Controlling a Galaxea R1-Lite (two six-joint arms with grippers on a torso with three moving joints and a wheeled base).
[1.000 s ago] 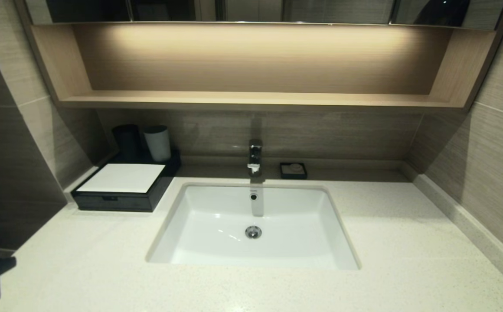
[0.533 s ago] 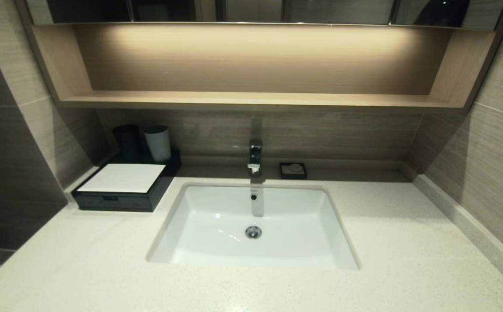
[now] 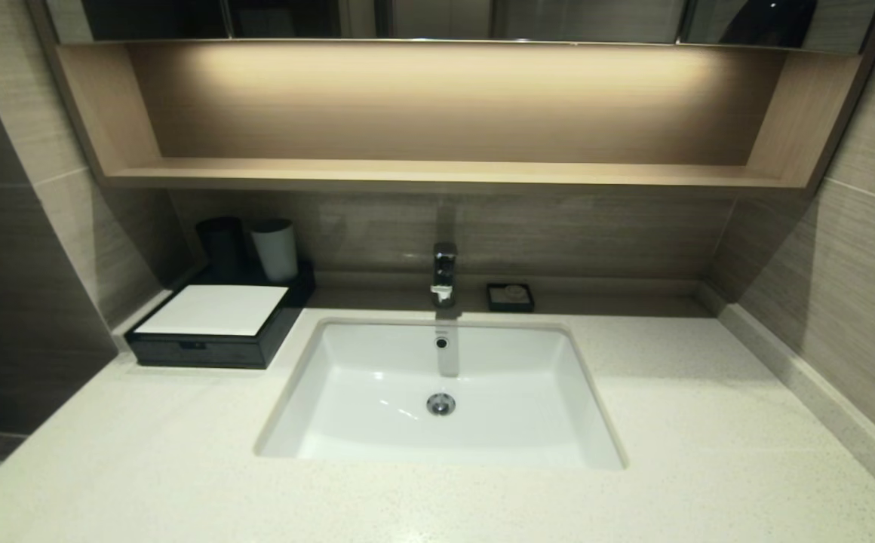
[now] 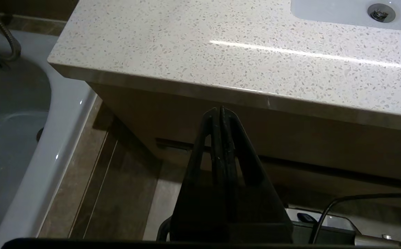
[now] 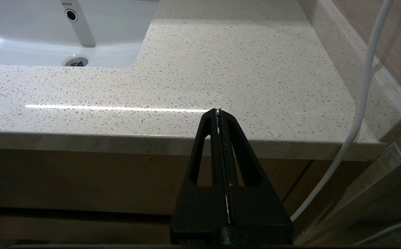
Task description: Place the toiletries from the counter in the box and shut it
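Observation:
The low black box [image 3: 215, 328] with a flat white top panel sits at the back left of the cream speckled counter [image 3: 709, 422], its front drawer shut. No sachets or packets show on the counter in any view. My left gripper [image 4: 220, 110] is shut and empty, in front of the counter's front edge near its left corner. My right gripper [image 5: 217, 111] is shut and empty, low in front of the counter's front edge at the right. Neither gripper shows in the head view.
A white inset sink [image 3: 441, 392] with a chrome tap [image 3: 443, 273] lies mid-counter. A black cup [image 3: 220, 240] and a white cup [image 3: 274, 249] stand behind the box. A small black soap dish [image 3: 510, 296] sits right of the tap. A wooden shelf [image 3: 437, 175] hangs above.
The left arm, seen at the lower left edge of the head view a second ago, has dropped out of that view. Nothing on the counter has moved.

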